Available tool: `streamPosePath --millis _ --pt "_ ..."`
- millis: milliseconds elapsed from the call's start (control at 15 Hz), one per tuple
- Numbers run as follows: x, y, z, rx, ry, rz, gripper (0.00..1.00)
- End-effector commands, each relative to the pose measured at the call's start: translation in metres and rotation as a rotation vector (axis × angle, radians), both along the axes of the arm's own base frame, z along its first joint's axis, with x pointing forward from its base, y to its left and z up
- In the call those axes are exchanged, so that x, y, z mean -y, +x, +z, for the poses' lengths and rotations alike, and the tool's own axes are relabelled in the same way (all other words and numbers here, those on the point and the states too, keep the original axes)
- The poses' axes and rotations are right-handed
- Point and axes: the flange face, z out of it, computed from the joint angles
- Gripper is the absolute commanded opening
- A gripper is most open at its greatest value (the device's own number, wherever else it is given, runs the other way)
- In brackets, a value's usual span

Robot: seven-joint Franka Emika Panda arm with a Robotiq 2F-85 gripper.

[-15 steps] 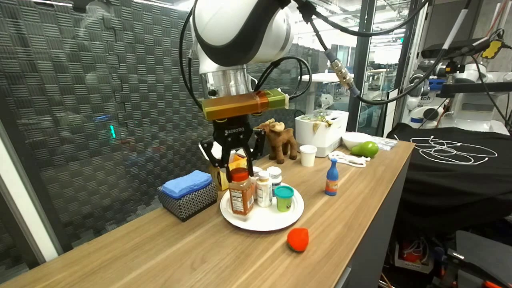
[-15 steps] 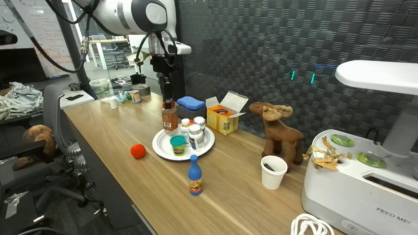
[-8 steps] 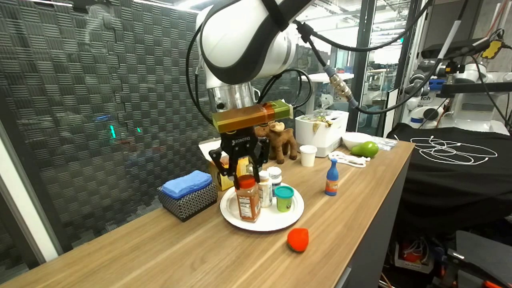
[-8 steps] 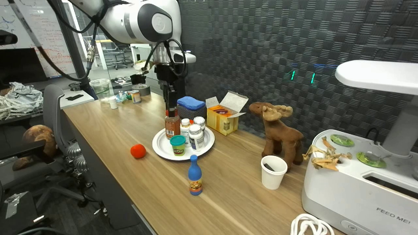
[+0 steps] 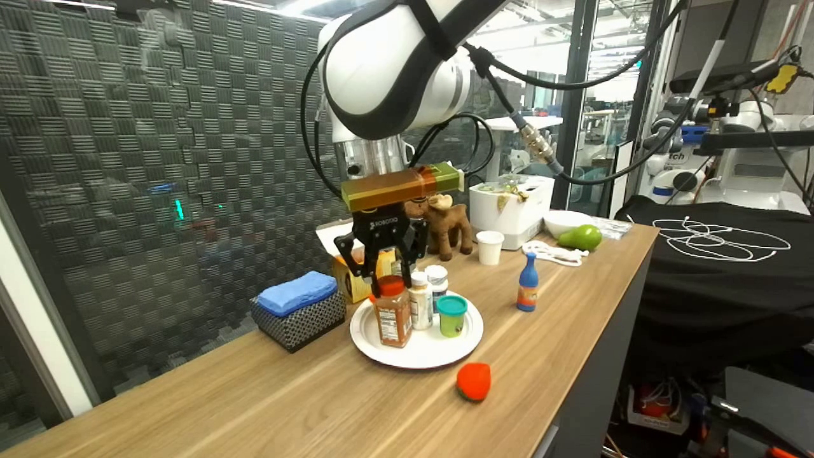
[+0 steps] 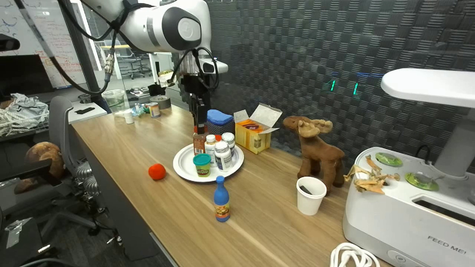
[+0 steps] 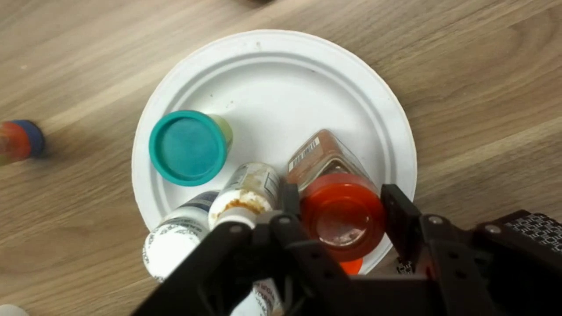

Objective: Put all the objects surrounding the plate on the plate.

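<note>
My gripper (image 5: 392,287) is shut on the orange-red lid of the brown jar (image 5: 394,322); in the wrist view both fingers (image 7: 340,206) touch the lid's sides. The jar stands nearly upright over the white plate (image 7: 285,92); I cannot tell whether its base touches. On the plate are white pill bottles (image 6: 223,155), a green cup with a teal lid (image 6: 202,165), and an orange-red thing (image 7: 352,266) mostly hidden behind the jar. A red ball-like thing (image 5: 474,380) lies on the table beside the plate, also in an exterior view (image 6: 157,171). A blue bottle (image 6: 222,198) stands off the plate.
A dark patterned box with a blue cloth (image 5: 299,308) and an open yellow carton (image 6: 254,139) stand close to the plate. A brown toy moose (image 6: 319,152), white paper cup (image 6: 311,196) and white planter (image 6: 400,211) stand farther along the table. A table edge (image 5: 591,337) runs beside them.
My gripper has lowered the jar from above the plate's edge and shifted it farther over the plate, close to the white bottles. Over the last half second it moved only slightly.
</note>
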Motion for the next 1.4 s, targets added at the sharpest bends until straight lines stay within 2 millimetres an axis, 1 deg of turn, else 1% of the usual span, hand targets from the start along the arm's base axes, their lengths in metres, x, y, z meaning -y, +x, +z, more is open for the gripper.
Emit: streamPosePath --millis 0,267,467,533,600,800,867,1000,1133,1333 --pt "-0.001 0.011 0.008 0.055 0.019 0.011 0.24" --pt "-0.005 0.012 0.003 0.069 0.017 0.019 0.24" --pt "-0.006 0.008 0.001 0.053 0.003 0.021 0.24" --pt "-0.007 0.006 0.001 0.049 -0.006 0.024 0.74" --pt "-0.007 0.004 0.003 0.049 -0.009 0.026 0.75" --pt "-0.008 -0.003 0.011 0.054 -0.012 0.025 0.95" --pt "-0.007 -0.005 0.014 0.061 -0.015 0.022 1.0" --pt "0.003 -0.012 0.024 0.075 -0.007 0.002 1.0" --pt "0.023 -0.021 0.036 0.093 -0.015 -0.034 1.0" --pt "0.069 -0.035 0.049 0.094 -0.021 -0.078 1.0"
